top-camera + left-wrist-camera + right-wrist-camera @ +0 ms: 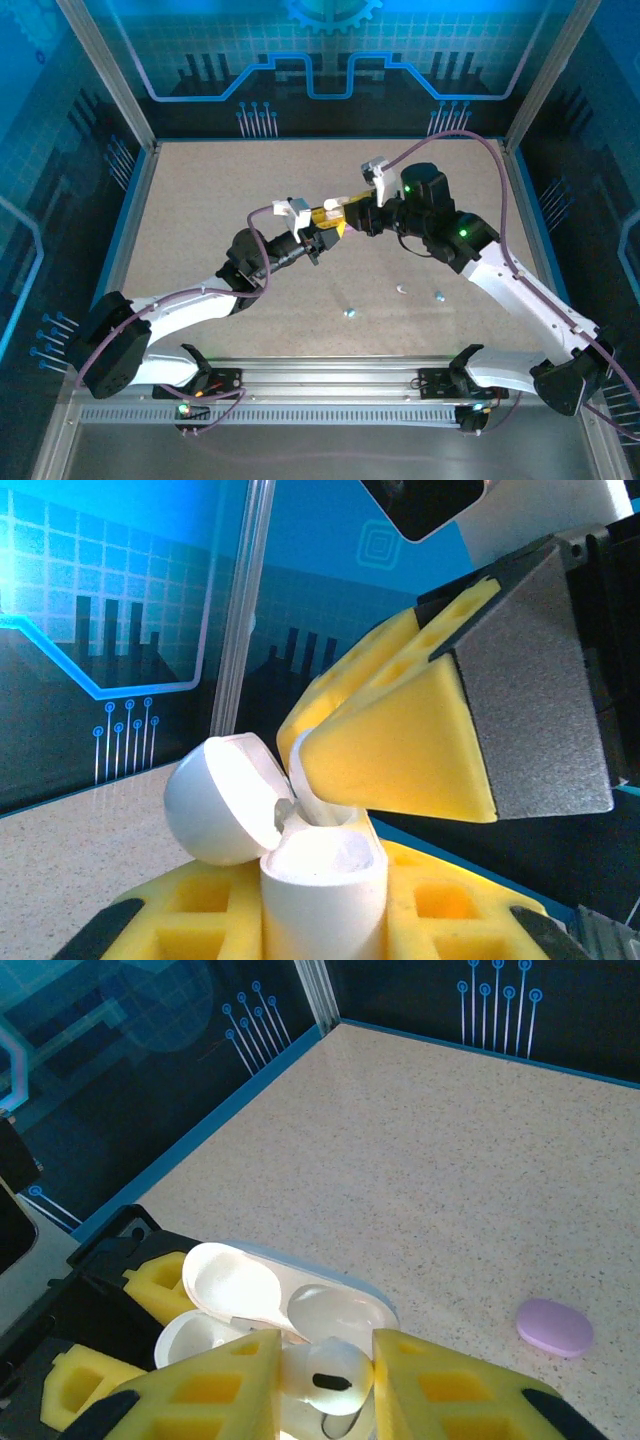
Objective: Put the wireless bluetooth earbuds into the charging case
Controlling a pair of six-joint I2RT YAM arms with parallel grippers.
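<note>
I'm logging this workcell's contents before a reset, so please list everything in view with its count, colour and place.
white charging case: 1, white, lid open, held above the table in the left gripper
white earbud: 1, white, between the right gripper's pads, in the open case
loose earbuds: 3, two bluish and one white, lying on the table in front of the arms' meeting point
purple case: 1, lilac, lying on the table apart from the rest
table: 1, speckled beige
left gripper: 1, black with yellow pads, shut on the case body
right gripper: 1, black with yellow pads, part open around the earbud
</note>
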